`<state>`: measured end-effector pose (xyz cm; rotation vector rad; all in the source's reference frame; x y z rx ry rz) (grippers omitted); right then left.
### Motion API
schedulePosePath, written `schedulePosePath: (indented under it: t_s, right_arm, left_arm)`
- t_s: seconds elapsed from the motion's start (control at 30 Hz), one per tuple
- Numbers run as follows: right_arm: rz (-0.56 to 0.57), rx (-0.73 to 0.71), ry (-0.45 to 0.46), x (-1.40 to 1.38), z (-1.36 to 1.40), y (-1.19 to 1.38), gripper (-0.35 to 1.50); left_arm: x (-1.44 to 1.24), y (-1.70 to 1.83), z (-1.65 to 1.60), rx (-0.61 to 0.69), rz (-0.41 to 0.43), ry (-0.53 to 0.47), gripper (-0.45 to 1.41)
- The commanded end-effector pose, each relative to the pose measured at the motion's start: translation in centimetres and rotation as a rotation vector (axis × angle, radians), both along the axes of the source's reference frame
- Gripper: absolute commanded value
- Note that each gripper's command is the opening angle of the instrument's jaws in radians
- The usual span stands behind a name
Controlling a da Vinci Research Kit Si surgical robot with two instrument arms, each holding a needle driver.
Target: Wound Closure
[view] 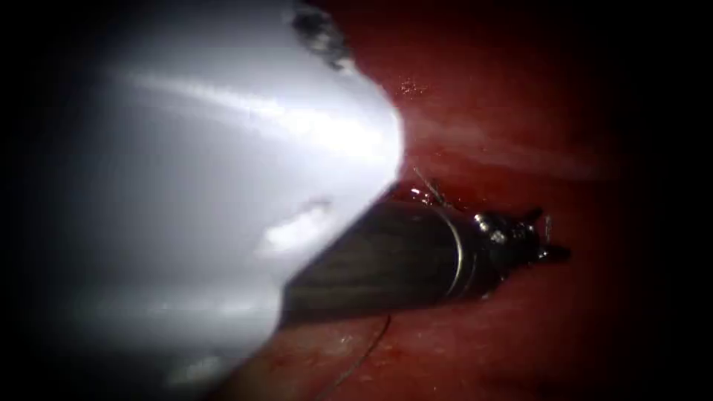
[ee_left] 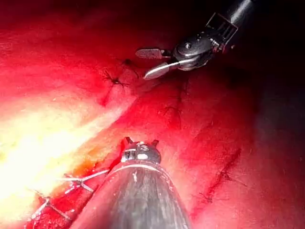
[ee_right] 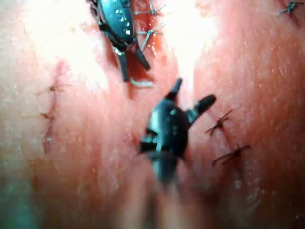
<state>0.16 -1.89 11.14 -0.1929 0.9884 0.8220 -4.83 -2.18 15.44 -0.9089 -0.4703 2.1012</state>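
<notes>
Pincers (ee_right: 190,98) (ee_left: 140,141) over stitched, red-wet tissue (ee_right: 86,157).

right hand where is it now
In the right wrist view the right hand is open and empty over the tissue, near the left hand by the stitches.

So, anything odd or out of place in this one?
Yes: a big pale glaring shape sits very close to the endoscope and hides much of the tissue; I cannot tell what it is. Otherwise, the left hand and right hand are both open, holding nothing.
</notes>
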Motion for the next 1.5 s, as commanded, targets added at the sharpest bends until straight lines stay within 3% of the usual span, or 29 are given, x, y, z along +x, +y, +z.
schedulePosePath:
  t_s: [0.03, 0.67, 0.7, 0.77, 0.83, 0.9, 1.1, 1.2, 1.33, 1.5]
  right_arm:
    - [0.000, 0.007, 0.003, 0.06, 0.06, -0.10, 0.86]
    - [0.008, 0.007, -0.005, 0.14, 0.07, -0.11, 0.84]
    - [0.008, 0.007, -0.005, 0.14, 0.07, -0.12, 0.84]
    - [0.010, 0.007, -0.006, 0.16, 0.07, -0.12, 0.84]
    - [0.011, 0.007, -0.006, 0.17, 0.07, -0.12, 0.84]
    - [0.010, 0.009, -0.009, 0.18, 0.07, -0.12, 0.84]
    - [0.007, 0.009, -0.008, 0.21, 0.08, -0.13, 0.88]
    - [-0.023, 0.010, 0.021, 0.25, 0.10, -0.12, 1.01]
    - [-0.065, 0.001, 0.070, 0.35, 0.16, -0.14, 0.98]
    - [-0.147, -0.016, 0.146, 0.55, 0.35, -0.21, 1.18]
  left_arm:
    - [-0.05, -0.12, 0.13, 0.010, 0.004, -0.007, 0.58]
    - [-0.26, -0.09, 0.56, 0.092, 0.004, -0.056, 0.53]
    - [-0.24, -0.07, 0.56, 0.097, -0.004, -0.053, 0.44]
    - [-0.18, -0.01, 0.57, 0.093, -0.003, -0.059, 0.02]
    - [-0.13, 0.02, 0.54, 0.085, -0.011, -0.070, -0.28]
    - [-0.08, 0.07, 0.48, 0.072, -0.029, -0.073, -0.45]
    - [0.12, 0.17, 0.01, -0.034, -0.001, -0.106, -0.45]
    - [0.29, 0.30, -0.33, -0.073, -0.014, -0.120, -0.45]
    - [0.51, 0.43, -0.60, -0.080, -0.024, -0.121, -0.45]
    - [0.92, 0.60, -0.85, -0.103, -0.018, -0.106, -0.45]
